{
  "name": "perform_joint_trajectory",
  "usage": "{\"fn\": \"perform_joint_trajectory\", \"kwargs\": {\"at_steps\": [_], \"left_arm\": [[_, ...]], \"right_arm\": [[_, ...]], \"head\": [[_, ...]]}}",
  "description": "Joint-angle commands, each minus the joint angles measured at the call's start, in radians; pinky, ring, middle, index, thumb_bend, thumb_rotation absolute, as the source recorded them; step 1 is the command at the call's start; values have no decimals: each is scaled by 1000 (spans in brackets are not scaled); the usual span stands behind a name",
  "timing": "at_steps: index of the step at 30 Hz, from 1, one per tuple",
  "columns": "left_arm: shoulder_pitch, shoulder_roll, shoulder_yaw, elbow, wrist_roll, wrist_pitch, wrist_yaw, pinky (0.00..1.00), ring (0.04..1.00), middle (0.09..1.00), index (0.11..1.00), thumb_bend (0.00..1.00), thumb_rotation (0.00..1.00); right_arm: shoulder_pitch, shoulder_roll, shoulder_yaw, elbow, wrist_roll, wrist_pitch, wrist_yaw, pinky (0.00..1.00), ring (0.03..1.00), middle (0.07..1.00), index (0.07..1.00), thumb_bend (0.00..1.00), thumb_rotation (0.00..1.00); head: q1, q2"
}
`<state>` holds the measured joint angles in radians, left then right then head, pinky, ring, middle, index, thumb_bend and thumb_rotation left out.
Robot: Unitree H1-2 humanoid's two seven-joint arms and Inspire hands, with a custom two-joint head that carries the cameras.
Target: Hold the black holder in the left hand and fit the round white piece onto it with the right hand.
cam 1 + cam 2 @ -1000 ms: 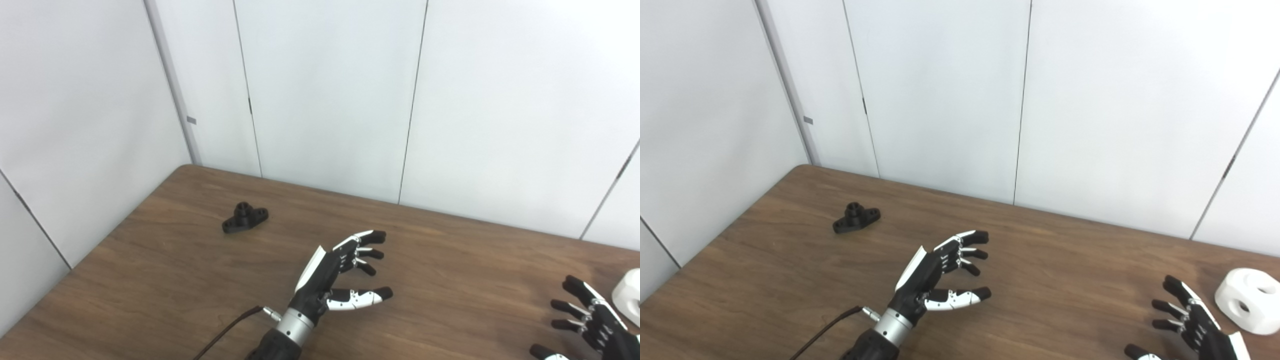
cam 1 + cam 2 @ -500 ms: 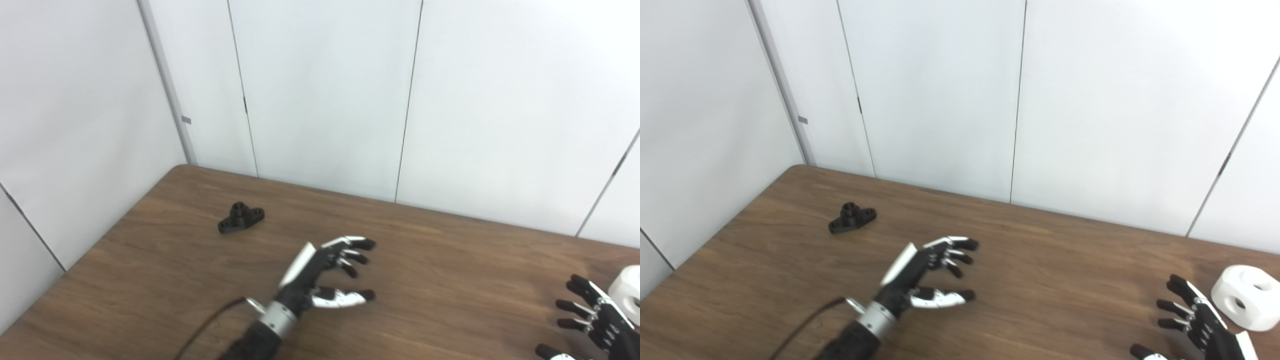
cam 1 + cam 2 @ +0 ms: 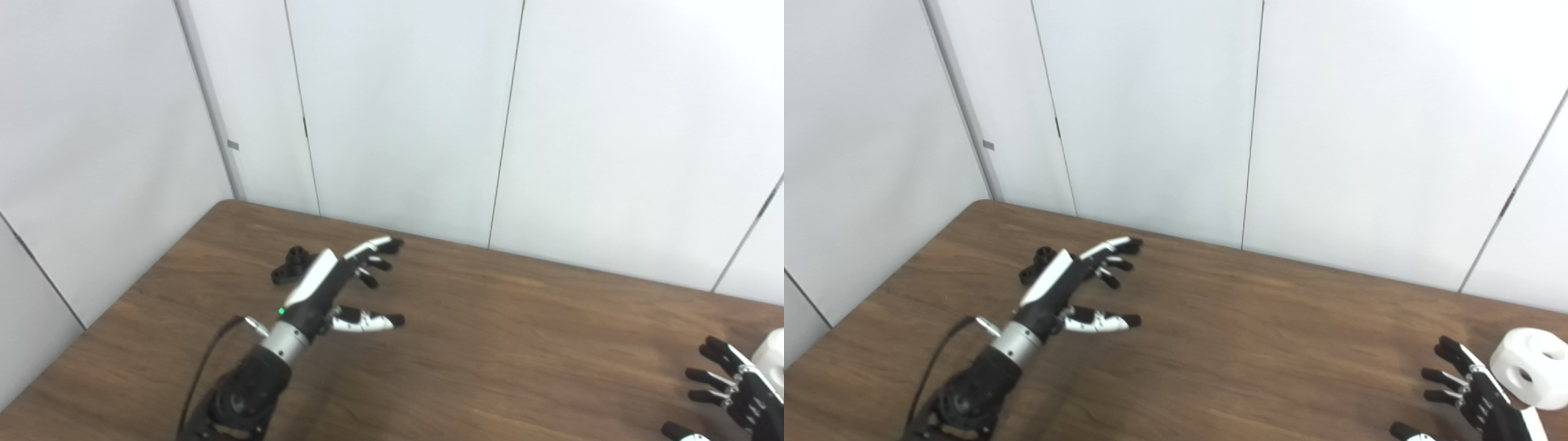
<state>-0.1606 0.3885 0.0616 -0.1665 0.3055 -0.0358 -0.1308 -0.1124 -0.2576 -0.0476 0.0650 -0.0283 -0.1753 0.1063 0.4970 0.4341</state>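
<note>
Right eye view: left hand (image 3: 1072, 288) hovers with fingers spread, grasping nothing, just in front of the black holder (image 3: 1036, 267), which lies on the table (image 3: 1249, 343) partly hidden behind it. Right hand (image 3: 1473, 392), also spread and empty, sits beside the round white piece (image 3: 1528, 367). Advice: come down over the holder's raised boss, close on the flange sides, keep the socket unobstructed.

Bare table (image 3: 1274, 343) betw. left hand (image 3: 1072, 288) & right hand (image 3: 1476, 392); black holder (image 3: 1032, 269) just behind left hand.
</note>
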Motion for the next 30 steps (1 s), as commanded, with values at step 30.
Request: {"fn": "perform_joint_trajectory", "kwargs": {"at_steps": [30], "left_arm": [[-110, 164, 144, 151, 269, 124, 183, 769, 939, 922, 798, 812, 167]], "right_arm": [[-46, -10, -4, -10, -1, -40, -1, 642, 770, 882, 875, 692, 149]], "head": [[14, 8]]}}
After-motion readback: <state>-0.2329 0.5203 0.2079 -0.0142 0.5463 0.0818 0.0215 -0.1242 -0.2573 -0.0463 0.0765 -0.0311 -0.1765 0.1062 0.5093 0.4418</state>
